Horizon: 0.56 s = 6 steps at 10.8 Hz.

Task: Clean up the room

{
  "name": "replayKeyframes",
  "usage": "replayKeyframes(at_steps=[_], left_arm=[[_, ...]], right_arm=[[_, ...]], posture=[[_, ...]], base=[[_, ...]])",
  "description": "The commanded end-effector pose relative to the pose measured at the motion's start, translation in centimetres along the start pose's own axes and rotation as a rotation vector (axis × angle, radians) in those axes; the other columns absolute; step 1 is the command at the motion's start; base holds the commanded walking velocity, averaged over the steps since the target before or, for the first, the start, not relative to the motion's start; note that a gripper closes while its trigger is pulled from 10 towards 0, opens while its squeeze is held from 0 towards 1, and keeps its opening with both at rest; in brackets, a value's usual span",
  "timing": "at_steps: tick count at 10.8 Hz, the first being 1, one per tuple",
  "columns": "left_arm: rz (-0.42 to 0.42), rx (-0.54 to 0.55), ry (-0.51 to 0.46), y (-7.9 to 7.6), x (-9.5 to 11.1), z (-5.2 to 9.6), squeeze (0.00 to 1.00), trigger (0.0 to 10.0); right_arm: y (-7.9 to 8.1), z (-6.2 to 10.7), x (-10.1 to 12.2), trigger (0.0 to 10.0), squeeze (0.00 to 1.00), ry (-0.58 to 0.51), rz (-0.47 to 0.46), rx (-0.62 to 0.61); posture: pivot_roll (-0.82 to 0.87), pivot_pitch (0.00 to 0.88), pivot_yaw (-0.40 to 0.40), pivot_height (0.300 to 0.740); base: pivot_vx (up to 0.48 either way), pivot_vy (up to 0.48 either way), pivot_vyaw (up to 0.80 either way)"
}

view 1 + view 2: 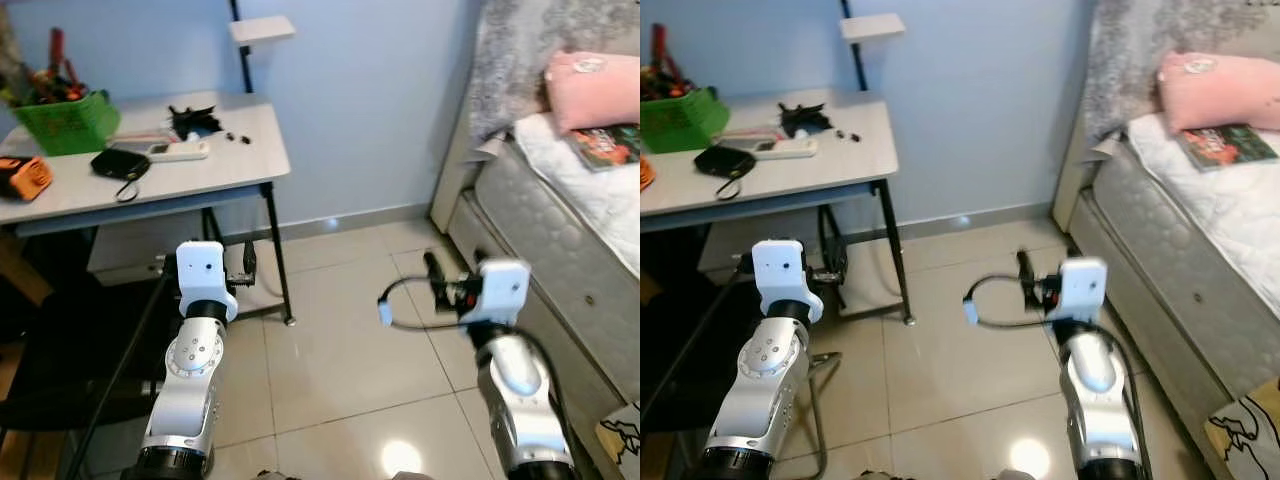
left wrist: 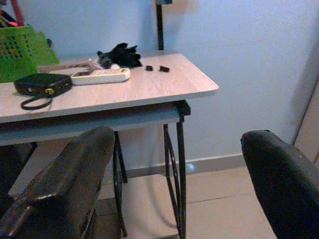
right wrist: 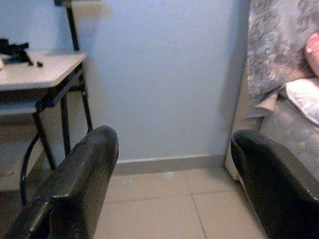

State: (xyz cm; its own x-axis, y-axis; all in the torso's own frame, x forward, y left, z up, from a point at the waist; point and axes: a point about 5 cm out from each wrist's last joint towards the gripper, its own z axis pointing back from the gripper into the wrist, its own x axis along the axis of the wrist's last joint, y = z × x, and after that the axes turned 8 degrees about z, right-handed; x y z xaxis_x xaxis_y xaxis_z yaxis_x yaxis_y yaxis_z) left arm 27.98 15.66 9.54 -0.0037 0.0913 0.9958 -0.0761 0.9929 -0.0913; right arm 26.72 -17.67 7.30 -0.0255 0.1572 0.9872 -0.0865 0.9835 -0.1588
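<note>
A grey desk stands at the left against the blue wall. On it are a green basket of odds and ends, a black pouch, a white power strip, a black crumpled item and an orange object. At the right, a bed carries a pink pillow and a book. My left gripper is open and held in front of the desk, higher than its top. My right gripper is open too, over the tiled floor near the bed's corner. Nothing sits between either pair of fingers.
A small white shelf on a black pole rises behind the desk. A dark chair stands at the lower left under the desk's edge. A printed bag lies on the floor by the bed. Glossy tiles stretch between desk and bed.
</note>
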Motion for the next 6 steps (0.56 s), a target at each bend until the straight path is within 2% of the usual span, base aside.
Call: replayKeyframes(at_steps=[1, 2, 6], left_arm=[[0.010, 0.025, 0.004, 0.19, 0.25, 0.14, 0.00, 10.0], [-0.001, 0.056, 0.041, 0.55, -0.07, 0.27, 0.00, 10.0], [-0.004, 0.065, 0.052, 0.89, -0.15, -0.05, 0.00, 10.0]], right_arm=[[0.28, -0.26, 0.57, 10.0, 0.06, -0.009, 0.007, 0.020], [0.28, -0.34, 0.39, 10.0, 0.03, 0.018, 0.001, 0.026], [0.01, -1.11, 0.62, 10.0, 0.00, 0.036, 0.004, 0.029]], posture=[[-0.17, 0.000, 0.073, 0.740], [-0.17, 0.000, 0.071, 0.740], [-0.17, 0.000, 0.069, 0.740]], base=[[0.000, 0.000, 0.00], [0.000, 0.000, 0.00], [0.000, 0.000, 0.00]])
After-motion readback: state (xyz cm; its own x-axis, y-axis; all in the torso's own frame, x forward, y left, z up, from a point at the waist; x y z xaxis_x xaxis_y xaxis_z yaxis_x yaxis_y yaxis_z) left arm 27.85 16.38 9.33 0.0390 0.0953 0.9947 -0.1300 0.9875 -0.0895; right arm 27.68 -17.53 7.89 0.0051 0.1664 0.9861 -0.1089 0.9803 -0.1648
